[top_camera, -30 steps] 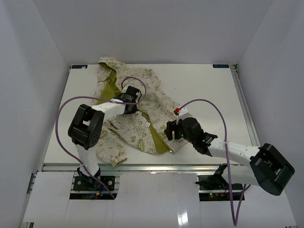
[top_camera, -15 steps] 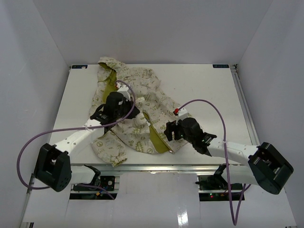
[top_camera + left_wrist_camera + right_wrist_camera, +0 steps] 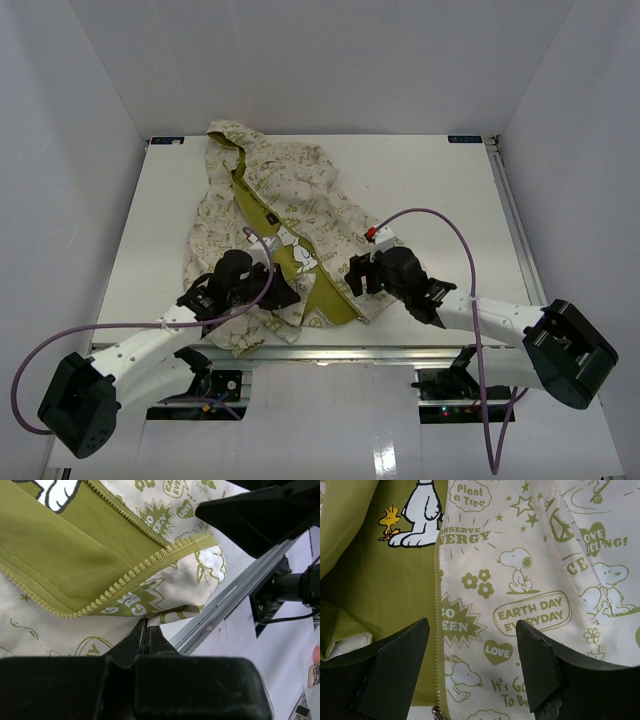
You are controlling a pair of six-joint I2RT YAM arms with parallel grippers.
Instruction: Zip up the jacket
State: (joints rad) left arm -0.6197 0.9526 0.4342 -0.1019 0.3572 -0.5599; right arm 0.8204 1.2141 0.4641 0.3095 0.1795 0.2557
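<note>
The jacket (image 3: 300,190) lies open on the table, cream with olive prints, its olive lining showing down the middle. My left gripper (image 3: 287,297) is at the jacket's near hem; in the left wrist view its jaws are pressed together (image 3: 145,625) with the hem's edge pinched at their tip, below a row of zipper teeth (image 3: 145,570). My right gripper (image 3: 356,277) is open and hovers over the right front panel (image 3: 530,580). Its fingers (image 3: 400,655) straddle the zipper teeth (image 3: 438,630), touching nothing. A metal zipper slider (image 3: 437,711) shows at the bottom edge.
The white table (image 3: 430,190) has a metal rail along its near edge (image 3: 225,605), just beyond the jacket's hem. White walls enclose the table on three sides. Purple cables loop from both arms. My right arm shows as a dark shape (image 3: 260,515) in the left wrist view.
My left arm swung from the jacket's middle back to the near edge, dragging the left front panel with it and baring more olive lining. My right gripper stayed in place.
</note>
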